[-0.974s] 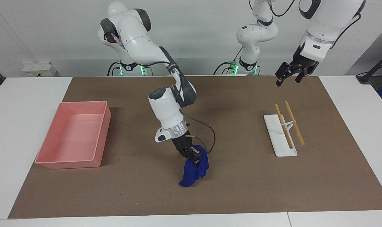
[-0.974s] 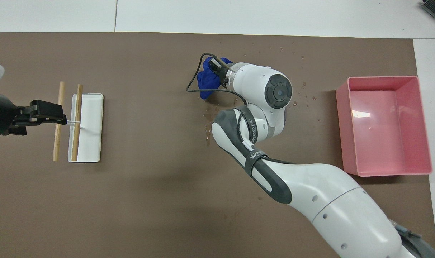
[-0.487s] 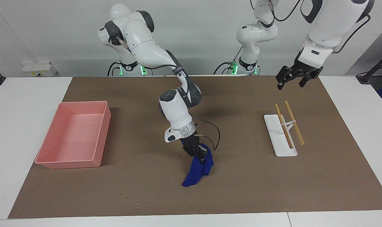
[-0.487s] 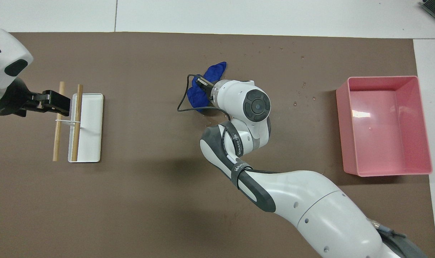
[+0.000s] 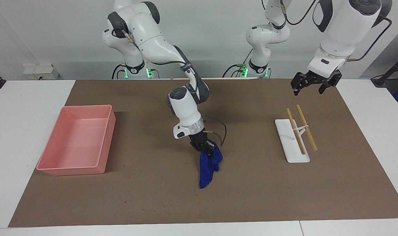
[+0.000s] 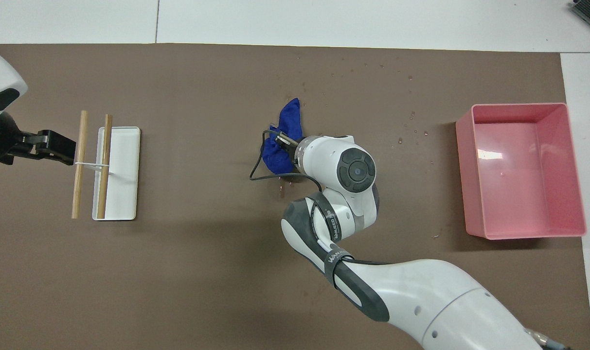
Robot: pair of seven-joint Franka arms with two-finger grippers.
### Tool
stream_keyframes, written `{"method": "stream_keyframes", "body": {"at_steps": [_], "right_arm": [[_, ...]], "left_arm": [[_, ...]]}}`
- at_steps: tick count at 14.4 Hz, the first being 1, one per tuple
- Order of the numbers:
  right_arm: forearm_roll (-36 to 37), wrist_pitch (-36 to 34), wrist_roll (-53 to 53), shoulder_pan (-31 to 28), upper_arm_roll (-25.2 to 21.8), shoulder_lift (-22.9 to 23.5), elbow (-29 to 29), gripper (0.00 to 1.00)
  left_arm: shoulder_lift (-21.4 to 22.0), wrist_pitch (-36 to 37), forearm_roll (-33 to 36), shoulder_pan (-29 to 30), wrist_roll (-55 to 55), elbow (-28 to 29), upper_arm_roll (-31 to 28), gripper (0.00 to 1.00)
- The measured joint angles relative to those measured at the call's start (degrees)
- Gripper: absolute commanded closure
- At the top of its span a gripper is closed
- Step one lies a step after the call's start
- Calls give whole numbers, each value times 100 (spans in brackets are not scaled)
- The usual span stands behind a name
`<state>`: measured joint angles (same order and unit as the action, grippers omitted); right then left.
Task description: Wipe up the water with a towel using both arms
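My right gripper [image 5: 206,151] is shut on the deep-blue towel [image 5: 208,167] over the middle of the brown mat. The towel hangs from it, and its lower end reaches the mat. In the overhead view the towel [image 6: 288,127] trails away from the robots past the right gripper [image 6: 283,144]. A faint narrow blotchy stain of water [image 6: 281,188] lies on the mat just nearer to the robots than the towel. My left gripper [image 5: 308,88] is open and empty. It is raised over the mat's edge at the left arm's end and also shows in the overhead view [image 6: 61,148].
A pink bin [image 5: 67,169] stands at the right arm's end of the mat [image 6: 518,106]. A white tray [image 5: 292,158] with two wooden sticks [image 5: 306,128] lies at the left arm's end, below the left gripper. Tiny droplets [image 6: 411,116] dot the mat near the bin.
My right gripper has pulled the towel toward the robots, stretching it out. The left gripper has drifted a little toward its own end of the table.
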<state>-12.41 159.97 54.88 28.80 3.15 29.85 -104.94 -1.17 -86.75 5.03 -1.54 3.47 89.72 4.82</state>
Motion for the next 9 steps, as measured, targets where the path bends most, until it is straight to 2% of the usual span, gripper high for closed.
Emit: {"method": "stream_keyframes", "body": {"at_steps": [5,9], "right_arm": [[0,0,-74,1,3,-691,-1020,100],[0,61,-943,-69,-15,-1106,-1684,100]], "left_arm": [[285,-265,-27,-224,0,405,-189,0],[284,-578,-49,-215,0,419,-273,0]]}}
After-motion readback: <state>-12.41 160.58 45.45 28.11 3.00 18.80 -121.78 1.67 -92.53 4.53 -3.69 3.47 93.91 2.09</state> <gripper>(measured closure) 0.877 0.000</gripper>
